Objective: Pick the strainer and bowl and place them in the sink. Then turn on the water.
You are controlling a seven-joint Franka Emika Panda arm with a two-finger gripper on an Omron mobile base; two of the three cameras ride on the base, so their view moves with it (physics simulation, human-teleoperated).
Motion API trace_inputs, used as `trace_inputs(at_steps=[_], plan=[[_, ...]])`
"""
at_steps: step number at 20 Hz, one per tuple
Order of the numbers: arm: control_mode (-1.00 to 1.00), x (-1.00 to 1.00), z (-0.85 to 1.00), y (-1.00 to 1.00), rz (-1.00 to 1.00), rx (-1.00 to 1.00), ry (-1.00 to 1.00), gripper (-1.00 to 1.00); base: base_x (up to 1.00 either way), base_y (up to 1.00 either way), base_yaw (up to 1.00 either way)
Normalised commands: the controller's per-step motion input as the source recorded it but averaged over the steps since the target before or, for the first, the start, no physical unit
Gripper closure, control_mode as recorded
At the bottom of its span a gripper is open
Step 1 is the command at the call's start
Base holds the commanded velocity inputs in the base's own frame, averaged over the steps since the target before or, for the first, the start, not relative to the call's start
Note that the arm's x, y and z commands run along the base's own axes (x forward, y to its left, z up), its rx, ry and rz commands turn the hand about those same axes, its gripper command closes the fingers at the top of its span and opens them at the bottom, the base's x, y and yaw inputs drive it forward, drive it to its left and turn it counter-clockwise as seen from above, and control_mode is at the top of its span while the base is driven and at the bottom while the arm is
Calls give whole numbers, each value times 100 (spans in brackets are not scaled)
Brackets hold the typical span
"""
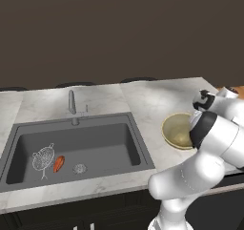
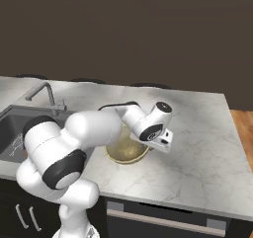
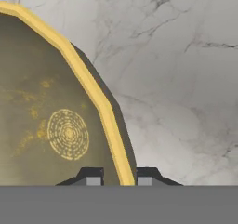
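The bowl (image 1: 177,131) (image 2: 126,150), pale yellow with an olive inside, sits on the marble counter right of the sink (image 1: 100,143). In the hand view its yellow rim (image 3: 100,102) runs down between my two fingertips. My gripper (image 3: 119,177) straddles that rim with the jaws narrow: the outer finger (image 3: 145,177) is against the wall, and a small gap shows at the inner one. The bowl rests on the counter. The silver mesh strainer (image 1: 43,158) lies in the left of the sink basin.
A small orange-red object (image 1: 58,163) lies in the sink beside the strainer, near the round drain (image 1: 79,168). The faucet (image 1: 72,102) (image 2: 44,91) stands behind the basin. Bare marble counter (image 2: 197,148) stretches right of the bowl to its edge.
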Motion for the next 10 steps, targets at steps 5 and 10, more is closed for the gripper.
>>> trace_inputs(at_steps=[5,10], plan=[[-100,-9,35,-1,-8,4,3,100,0,0,0],[-100,-3,33,0,-10,3,10,100,0,0,0]])
